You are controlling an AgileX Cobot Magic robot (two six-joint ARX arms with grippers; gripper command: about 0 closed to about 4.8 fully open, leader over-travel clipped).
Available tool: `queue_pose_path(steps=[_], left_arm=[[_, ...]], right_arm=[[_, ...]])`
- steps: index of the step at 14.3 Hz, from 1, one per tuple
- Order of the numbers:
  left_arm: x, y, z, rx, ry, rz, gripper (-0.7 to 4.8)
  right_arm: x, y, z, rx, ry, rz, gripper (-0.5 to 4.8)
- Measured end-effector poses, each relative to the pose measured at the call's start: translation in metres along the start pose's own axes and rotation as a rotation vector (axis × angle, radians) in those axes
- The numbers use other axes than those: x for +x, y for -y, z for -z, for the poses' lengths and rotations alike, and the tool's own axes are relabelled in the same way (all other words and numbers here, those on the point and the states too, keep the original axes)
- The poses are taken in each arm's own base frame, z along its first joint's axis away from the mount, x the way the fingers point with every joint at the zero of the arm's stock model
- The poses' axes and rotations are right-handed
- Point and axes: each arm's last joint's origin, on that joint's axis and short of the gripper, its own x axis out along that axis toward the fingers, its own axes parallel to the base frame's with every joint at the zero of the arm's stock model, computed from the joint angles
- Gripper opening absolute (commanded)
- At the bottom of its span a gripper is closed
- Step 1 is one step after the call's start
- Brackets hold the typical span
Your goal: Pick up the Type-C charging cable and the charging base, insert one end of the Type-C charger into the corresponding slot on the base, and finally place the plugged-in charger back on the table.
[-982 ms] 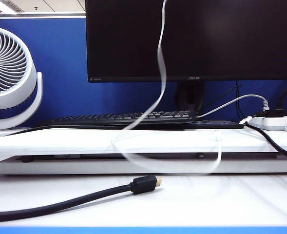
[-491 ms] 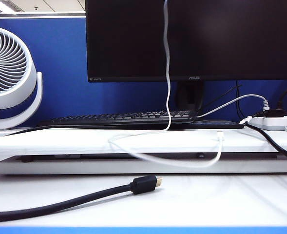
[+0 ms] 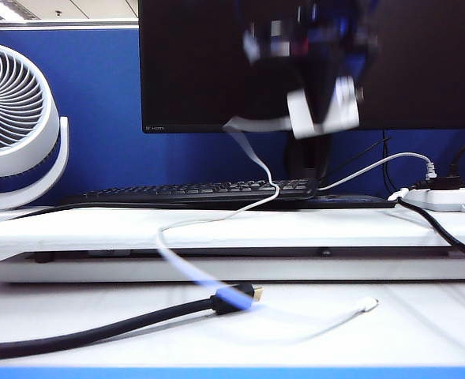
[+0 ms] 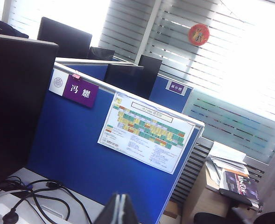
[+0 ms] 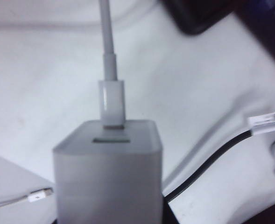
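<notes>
Charging base: small white glossy block, held in the air in front of the monitor, blurred in the exterior view. One plug of the Type-C charging cable is seated in its upper slot. The thin white cord drops from the base, crosses the raised platform and loops onto the table; its free plug lies beside the black cable.

Right gripper: raised over the table, jaws clamped on the base.

Left gripper: lifted, pointing at the blue partition, fingers pressed together, holding nothing.
</notes>
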Motion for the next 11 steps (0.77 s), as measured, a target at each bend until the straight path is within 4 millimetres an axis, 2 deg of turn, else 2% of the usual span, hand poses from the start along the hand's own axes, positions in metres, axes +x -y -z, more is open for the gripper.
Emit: queue_pose_path(steps=[2,3,4,5,6,9,11], left_arm=[[-0.002,0.002,-0.001,0.004,0.004,0.001,0.2],[-0.002,0.002,-0.001,0.0,0.0,-0.001,0.2],[-0.002,0.002,-0.001,-0.002,-0.002,-0.001,0.2],[-0.002,0.002,0.0,-0.004,-0.005,-0.002,0.2],[-0.002,0.001,0.0,-0.01,-0.012,-0.005,0.2],[-0.003,0.003,0.0,-0.012,-0.014,-0.006,0.2],[-0.003,0.002,0.002,-0.019,-0.029,-0.012,0.2]], right_arm=[[0.032,-0.002,-0.008,-0.008,-0.09,-0.01,-0.02],[0.062,-0.007,-0.014,-0.019,-0.165,-0.033,0.0],[0.073,-0.009,-0.016,-0.022,-0.188,-0.052,0.1],[0.077,-0.01,-0.016,-0.024,-0.199,-0.06,1.01],[0.081,-0.011,-0.017,-0.027,-0.208,-0.062,3.38],[0.083,-0.011,-0.018,-0.021,-0.2,-0.059,3.38],[0.074,-0.009,-0.018,-0.014,-0.169,-0.055,3.39]])
